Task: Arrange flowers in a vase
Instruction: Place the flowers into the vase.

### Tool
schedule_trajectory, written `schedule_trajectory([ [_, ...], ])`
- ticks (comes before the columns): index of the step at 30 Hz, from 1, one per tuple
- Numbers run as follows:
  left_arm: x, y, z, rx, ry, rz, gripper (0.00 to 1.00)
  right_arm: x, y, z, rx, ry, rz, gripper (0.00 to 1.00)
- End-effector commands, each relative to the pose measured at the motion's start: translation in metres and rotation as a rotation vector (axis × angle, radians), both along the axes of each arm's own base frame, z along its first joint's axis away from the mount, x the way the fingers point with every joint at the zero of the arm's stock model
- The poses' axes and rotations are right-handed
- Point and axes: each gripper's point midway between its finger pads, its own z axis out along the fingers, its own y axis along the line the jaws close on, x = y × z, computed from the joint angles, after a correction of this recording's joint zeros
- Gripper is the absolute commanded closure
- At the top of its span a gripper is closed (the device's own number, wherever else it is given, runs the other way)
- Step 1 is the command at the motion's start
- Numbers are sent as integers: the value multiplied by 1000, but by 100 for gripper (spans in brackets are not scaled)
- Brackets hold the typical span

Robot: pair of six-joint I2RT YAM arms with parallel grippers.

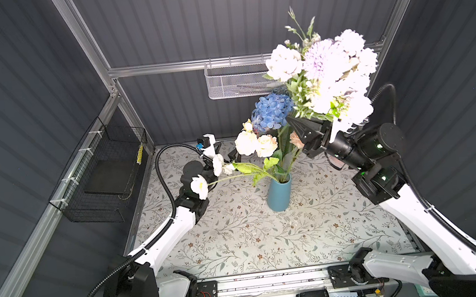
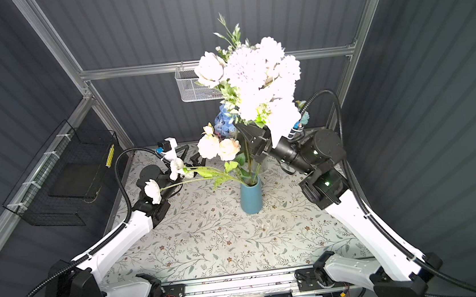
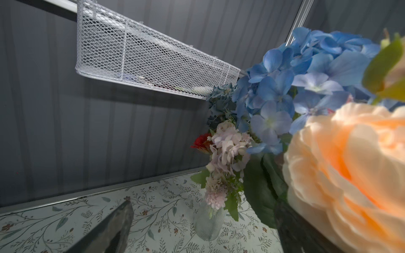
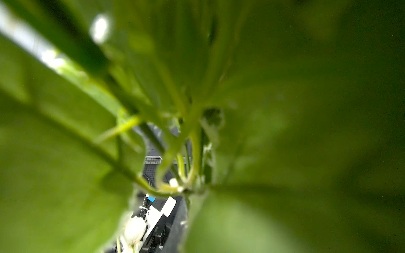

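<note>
1. Your right tool grips the big bunch of white and lilac flowers by its stems. It holds the bunch up in the air, higher than all the other flowers.
2. The right wrist view shows mostly blurry green leaves and stems, very close up.
3. Your left tool has its jaws wide apart and holds nothing. It is up in the air near the back of the counter, to the left of the blue vase.
4. The blue vase stands upright on the counter, between your two arms. Some cream-peach flowers stick up out of it.
5. Two white flowers on long green stems lean far out of the blue vase to the left. Their heads hang in front of your left arm.
6. The blue hydrangea stands tall behind the cream-peach flowers. Its stem runs down toward the blue vase.
7. In the left wrist view, a clear glass vase stands on the counter near the back wall. A lilac-pink bunch is in it, with a red flower just beside it.
</note>
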Motion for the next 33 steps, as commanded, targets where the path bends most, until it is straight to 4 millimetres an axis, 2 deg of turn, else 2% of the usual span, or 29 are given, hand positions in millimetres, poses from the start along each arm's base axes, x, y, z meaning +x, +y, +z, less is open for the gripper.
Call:
schedule_trajectory([
  [1,6,11,-2,39,38,69,0,-1,-16,-11,17,21,-67,100],
  [11,21,35,-46,34,209,221,0,1,-34,-100,5,218,-127,100],
  [15,27,34,-66,27,269,231,0,4,-37,-131,36,251,-137,100],
  [20,25,31,-89,33,325,212,0,14,-39,-164,60,270,-171,100],
  [25,20,21,-105,18,358,151,0,29,-48,-178,130,214,-254,100],
  [29,20,12,-118,3,400,107,0,35,-52,-173,200,120,-291,100],
  [33,19,6,-124,-8,420,78,0,43,-47,-170,206,89,-301,100],
])
